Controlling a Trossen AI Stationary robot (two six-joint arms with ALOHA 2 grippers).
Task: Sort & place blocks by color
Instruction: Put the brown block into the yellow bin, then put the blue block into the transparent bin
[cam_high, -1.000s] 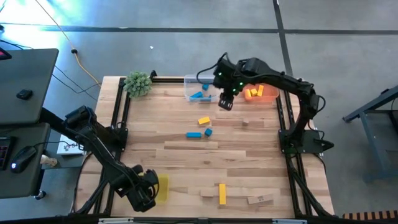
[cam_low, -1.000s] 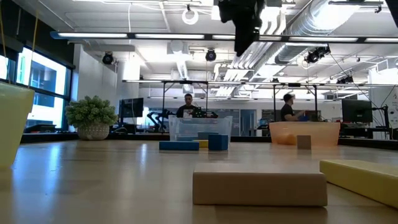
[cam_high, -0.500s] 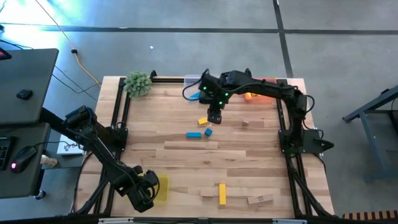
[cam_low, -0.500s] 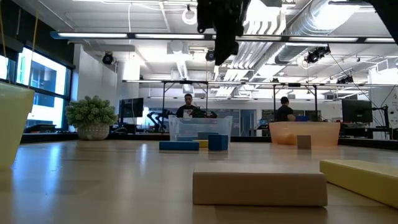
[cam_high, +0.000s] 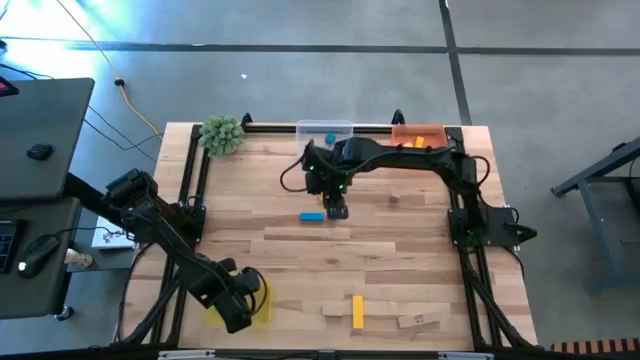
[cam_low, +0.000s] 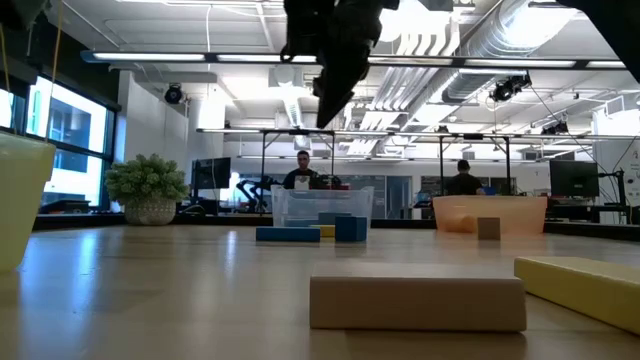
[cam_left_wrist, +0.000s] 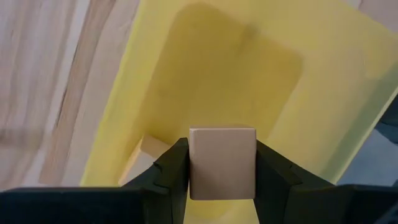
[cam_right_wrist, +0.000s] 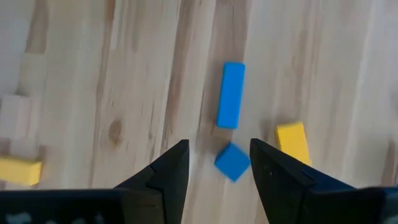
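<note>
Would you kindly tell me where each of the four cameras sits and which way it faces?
High view: overhead, looking straight down; both arms show.
Low view: table height, looking across; the right arm hangs from above.
Left wrist view: above the yellow tray; the left pincer grips a plain wood block.
Right wrist view: looking down between the open right pincer at a blue cube.
Shared: the blue bar also shows in the high view.

Right end effector over blue blocks
</note>
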